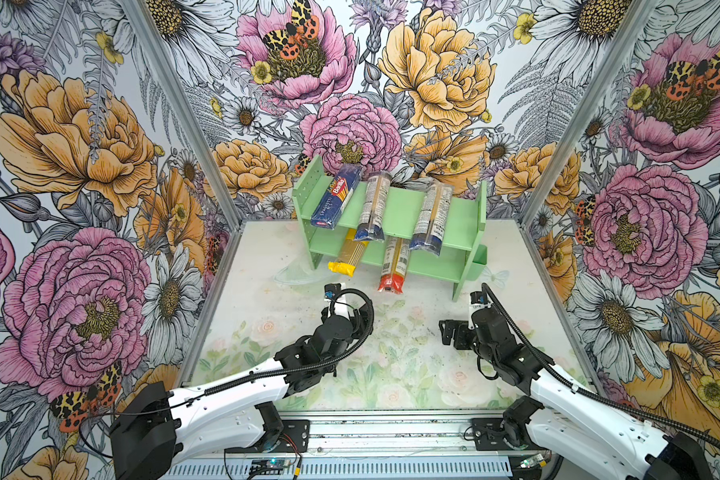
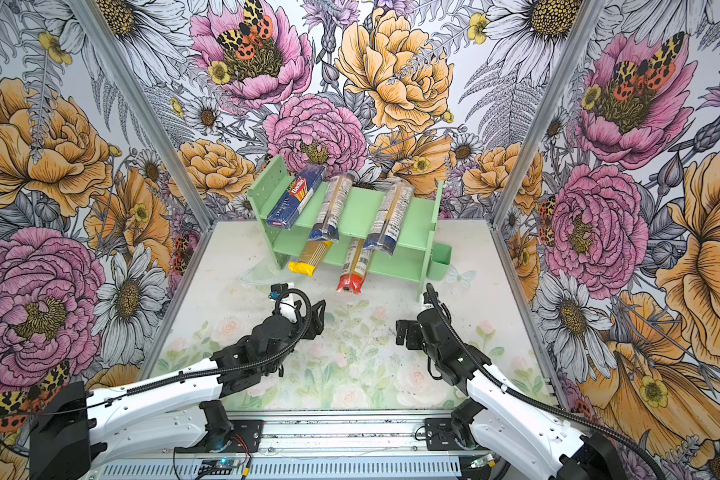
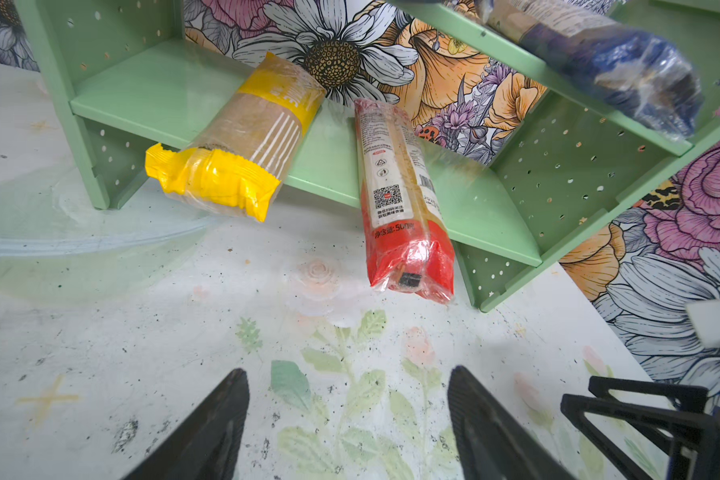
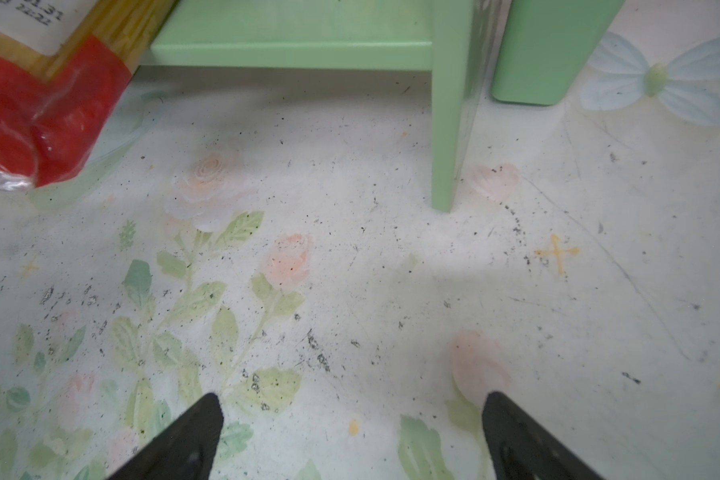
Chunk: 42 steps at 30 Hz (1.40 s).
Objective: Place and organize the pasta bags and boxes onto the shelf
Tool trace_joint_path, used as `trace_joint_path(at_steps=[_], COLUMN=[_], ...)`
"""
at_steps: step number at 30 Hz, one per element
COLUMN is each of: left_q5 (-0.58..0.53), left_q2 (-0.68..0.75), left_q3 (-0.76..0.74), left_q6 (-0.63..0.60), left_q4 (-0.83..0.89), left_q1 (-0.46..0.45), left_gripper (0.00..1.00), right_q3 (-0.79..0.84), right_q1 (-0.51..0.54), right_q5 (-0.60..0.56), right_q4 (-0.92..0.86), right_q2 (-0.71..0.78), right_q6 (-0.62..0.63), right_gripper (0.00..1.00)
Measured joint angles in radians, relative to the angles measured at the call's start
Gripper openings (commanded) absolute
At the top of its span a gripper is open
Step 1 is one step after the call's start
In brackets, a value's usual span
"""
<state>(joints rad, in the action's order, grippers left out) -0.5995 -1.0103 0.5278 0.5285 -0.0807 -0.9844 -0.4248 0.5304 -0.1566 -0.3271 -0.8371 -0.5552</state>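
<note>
Glossy plastic red-ended bag (image 3: pixel 406 245), matt shelf (image 3: pixel 163 93)

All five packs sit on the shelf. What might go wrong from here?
The red-ended bag sticks far out of the lower tier, tilted down toward the table; it may slide off. The yellow bag also hangs over that edge. Pushing either in with the left hand could bump the navy-ended bags overhanging above.

Blue box (image 1: pixel 334 197): "Barilla", "SPAGHETTI". Red-ended bag (image 3: pixel 404 208): "500".
</note>
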Motion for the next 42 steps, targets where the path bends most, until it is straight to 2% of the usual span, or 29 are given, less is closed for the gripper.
trace_joint_path(at_steps=[18,30,42], left_q5=[-0.037,-0.037,-0.036], left_q2=[0.119,0.245,0.325], left_q3=[-0.023,-0.051,-0.051], left_q6=[-0.039,-0.077,-0.182], left_q4=[0.129,0.164,0.175], left_q1=[0.009,0.058,0.118], left_gripper=[0.99,0.99,0.99], right_q3=[-0.041,-0.095,-0.133], right_q1=[0.000,-0.011,-0.032], right_q5=[-0.008,-0.008,0.009], right_q4=[-0.033,-0.050,-0.065], right_q2=[-0.016,-0.054,-0.028], right_q6=[0.077,0.137,0.182], right_gripper=[0.99,1.00,0.99])
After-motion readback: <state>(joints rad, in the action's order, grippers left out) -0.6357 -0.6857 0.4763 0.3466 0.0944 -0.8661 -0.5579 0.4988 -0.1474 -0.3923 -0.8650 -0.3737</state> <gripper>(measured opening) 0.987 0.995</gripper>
